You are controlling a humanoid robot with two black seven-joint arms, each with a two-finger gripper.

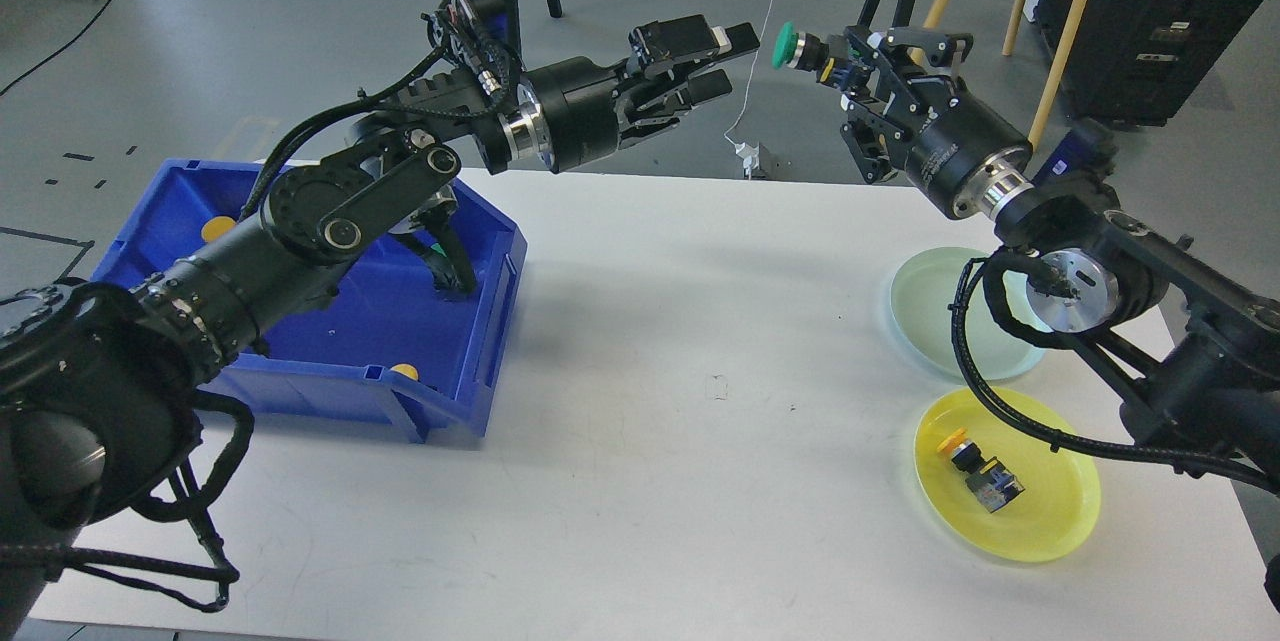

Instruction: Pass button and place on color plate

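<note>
Clearly the green button is sitting in the right hand, whose fingers are closing around its dark body while the green cap is pointing leftward, out toward the left hand. Both hands are hovering high above the far edge of the bench, facing each other with a small gap of open air between the green cap and the left fingertips. The left hand is standing with its fingers parted and gripping nothing, so the pass looks finished rather than pending. What the next move turns on, as I judge it, is the line from the held button down to the pale green plate, which is lying on the bench below and toward the robot from the right hand, partly hidden by the right arm. The button's long axis is running roughly level, cap to the left, so it would need lowering and perhaps tilting before release. A yellow plate nearer the robot is already carrying a yellow button. Only the right arm is placed to reach the plates; the left arm is stretching over the blue bin, well apart from them.
</note>
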